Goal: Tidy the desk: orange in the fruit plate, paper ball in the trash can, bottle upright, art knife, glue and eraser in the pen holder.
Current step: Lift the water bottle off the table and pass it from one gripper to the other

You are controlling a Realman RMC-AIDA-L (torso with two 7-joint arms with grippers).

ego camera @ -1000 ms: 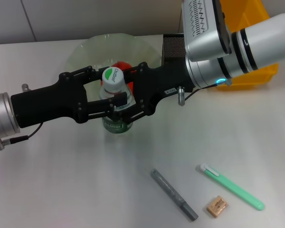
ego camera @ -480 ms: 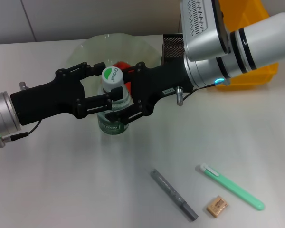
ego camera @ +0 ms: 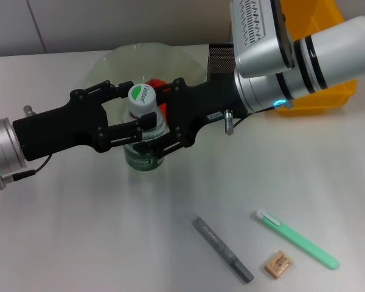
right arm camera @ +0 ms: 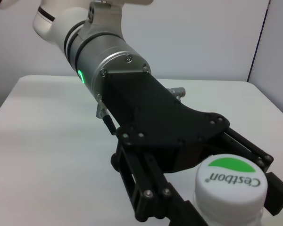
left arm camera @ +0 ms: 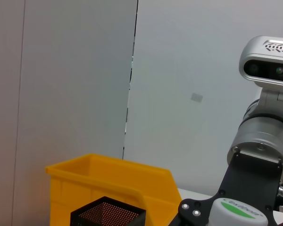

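The bottle (ego camera: 143, 155) stands upright on the table in front of the fruit plate (ego camera: 109, 64); its cap also shows in the right wrist view (right arm camera: 231, 181). My left gripper (ego camera: 141, 102) reaches in from the left and is shut on the bottle's neck. My right gripper (ego camera: 159, 117) reaches in from the right, with its jaws spread around the bottle. The orange (ego camera: 155, 83) lies in the plate, mostly hidden behind the cap. The eraser (ego camera: 277, 264) lies near the front right. The pen holder (ego camera: 222, 61) and the trash can (ego camera: 319, 100) stand at the back right.
A grey pen-shaped tool (ego camera: 222, 249) and a green-and-white stick (ego camera: 295, 239) lie on the table in front, beside the eraser. No paper ball is in view. The left wrist view shows the yellow bin (left arm camera: 108, 183) behind the mesh box (left arm camera: 108, 214).
The bottle and both grippers have shifted slightly to the left. The bottle stays upright.
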